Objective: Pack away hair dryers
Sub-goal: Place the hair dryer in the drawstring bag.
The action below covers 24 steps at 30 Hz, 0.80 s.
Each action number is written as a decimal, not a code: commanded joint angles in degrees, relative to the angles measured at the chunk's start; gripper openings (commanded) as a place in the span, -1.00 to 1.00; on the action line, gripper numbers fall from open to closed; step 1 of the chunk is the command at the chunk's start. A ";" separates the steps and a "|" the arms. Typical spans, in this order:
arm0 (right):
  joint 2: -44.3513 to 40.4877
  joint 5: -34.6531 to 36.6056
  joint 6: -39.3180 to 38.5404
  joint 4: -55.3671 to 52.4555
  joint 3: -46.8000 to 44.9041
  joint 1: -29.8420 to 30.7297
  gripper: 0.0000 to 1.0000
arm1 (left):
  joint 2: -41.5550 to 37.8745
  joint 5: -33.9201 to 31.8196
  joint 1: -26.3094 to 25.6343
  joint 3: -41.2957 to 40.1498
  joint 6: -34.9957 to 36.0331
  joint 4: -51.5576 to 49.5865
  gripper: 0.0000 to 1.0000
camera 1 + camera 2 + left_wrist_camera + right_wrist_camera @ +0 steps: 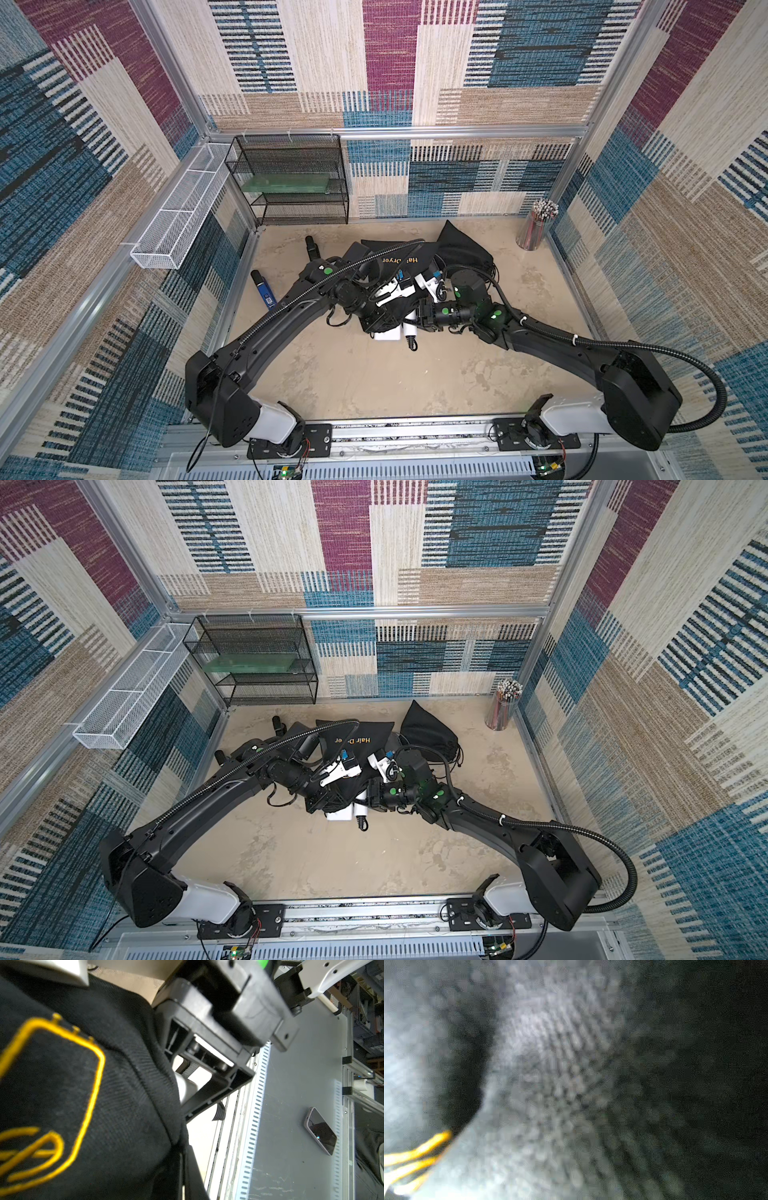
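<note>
L arm (199,812) & R arm (490,825) hung over black pouch (365,728) marked "Hair Dryer"; white hair dryer (338,815) poked out beneath; 2nd pouch (428,733) behind.

Enclosure walls (390,62): woven patchwork panels in beige, blue and magenta, set in an aluminium frame (415,132). Counter (353,374): mottled beige, evenly lit. Black wire shelf (291,178) at back left corner. White wire basket (178,216) along left wall. Pencil cup (536,226) at back right corner.
</note>
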 commanded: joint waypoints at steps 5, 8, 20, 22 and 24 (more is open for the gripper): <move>1.05 13.16 -9.58 -10.05 8.85 3.59 -0.91 | 6.18 8.96 0.36 12.29 -4.80 -10.61 -1.00; -0.65 13.73 -8.00 -6.46 6.89 4.15 -0.91 | 8.79 10.25 1.63 16.38 -6.98 -10.99 -1.00; -9.13 10.22 -0.92 2.94 -0.01 -0.19 -0.89 | 7.70 8.80 6.29 8.38 -5.78 -10.87 -1.00; -8.92 9.64 0.29 5.19 -0.58 -0.67 -0.89 | 6.64 10.56 6.29 6.43 -5.24 -10.90 -1.00; -8.62 8.84 2.13 8.42 -1.34 -1.15 -0.88 | 6.11 11.07 6.26 5.43 -4.92 -10.86 -1.00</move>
